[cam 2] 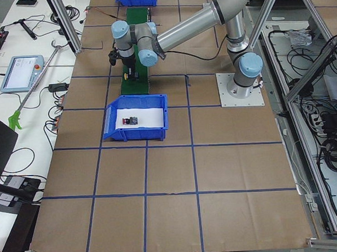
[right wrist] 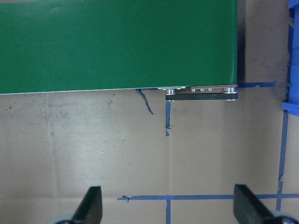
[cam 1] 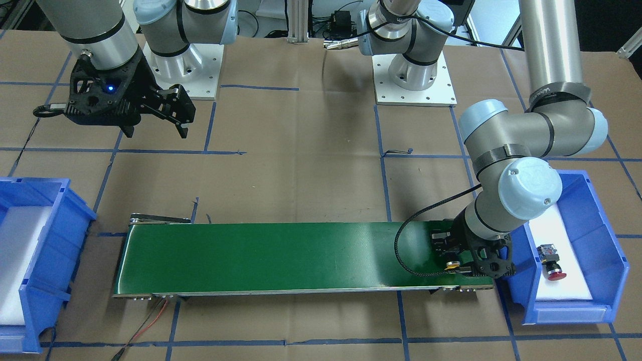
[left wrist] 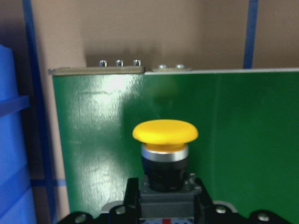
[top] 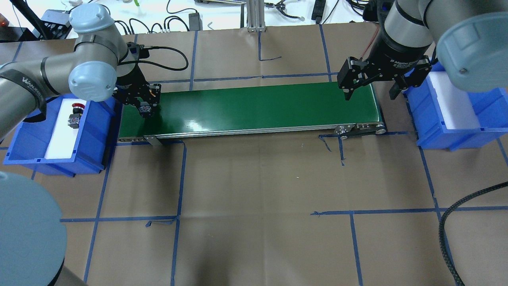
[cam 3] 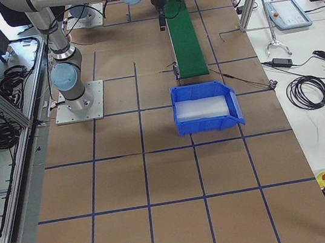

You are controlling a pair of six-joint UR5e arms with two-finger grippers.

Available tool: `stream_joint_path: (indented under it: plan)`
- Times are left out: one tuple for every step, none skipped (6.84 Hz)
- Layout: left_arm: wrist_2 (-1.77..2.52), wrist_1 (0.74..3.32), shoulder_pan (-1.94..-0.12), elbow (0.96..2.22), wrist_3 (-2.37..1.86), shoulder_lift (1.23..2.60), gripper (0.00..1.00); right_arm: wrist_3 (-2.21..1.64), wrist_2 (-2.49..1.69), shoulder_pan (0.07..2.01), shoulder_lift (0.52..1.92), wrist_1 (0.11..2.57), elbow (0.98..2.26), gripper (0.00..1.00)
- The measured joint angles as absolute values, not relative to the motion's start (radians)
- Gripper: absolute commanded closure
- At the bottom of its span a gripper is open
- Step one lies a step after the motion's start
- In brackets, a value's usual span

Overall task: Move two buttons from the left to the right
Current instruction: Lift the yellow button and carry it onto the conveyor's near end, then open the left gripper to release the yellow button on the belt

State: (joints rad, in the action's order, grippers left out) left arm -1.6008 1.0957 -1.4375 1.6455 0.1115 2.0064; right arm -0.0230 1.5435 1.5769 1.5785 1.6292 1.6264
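Yellow button [left wrist: 165,140] pinched at its grey block betw. left fingers [left wrist: 132,196], closed on it from both sides. Cap pointing away from wrist cam, toward operator-side edge of green belt [cam 1: 281,255]. Position: over belt's end on robot's left, near the operator-side corner. Resting on belt or just above it: can't tell. Red button [cam 1: 551,260] lying on its side on white pad [cam 1: 572,291] inside left blue bin [cam 1: 614,250], cap toward operators, grey block toward robot. Just past that same belt end, apart from yellow one, w/ bin's inner wall betw. them. Left arm bent down over bin's inner wall & belt end, black cable looping off wrist across belt. At belt's other end: right fingers [right wrist: 91,205] spread wide, gripping nothing, held high near belt's end. Only brown paper & blue tape betw. them in right wrist view, belt's corner farther off. Right blue bin [top: 436,127] just past that end, white pad inside too. Belt laid lengthwise betw. the two bins on brown-papered surface [top: 258,178] w/ blue tape grid. Thin red & black wires [cam 1: 150,321] trailing onto paper from belt's right-end corner, operator side.
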Motion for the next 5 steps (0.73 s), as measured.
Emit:
stream_joint_path:
  plan:
    - [-1.599,1.068,-1.44,1.659,0.103,2.011,0.23,-0.023,1.544,1.577,1.578,1.629,1.627,0.0]
    - [-1.598,1.059,-1.442,1.665,0.1,2.008,0.05,-0.023,1.544,1.577,1.578,1.629,1.627,0.0]
    - [-1.598,1.059,-1.443,1.667,0.099,1.998,0.01,-0.023,1.544,1.577,1.578,1.629,1.627,0.0]
    - [-1.599,1.063,-1.444,1.666,0.1,1.986,0.0,-0.023,1.544,1.577,1.578,1.629,1.628,0.0]
    - [-1.6,1.073,-1.444,1.659,0.102,1.972,0.0,-0.023,1.545,1.577,1.578,1.629,1.629,0.0]
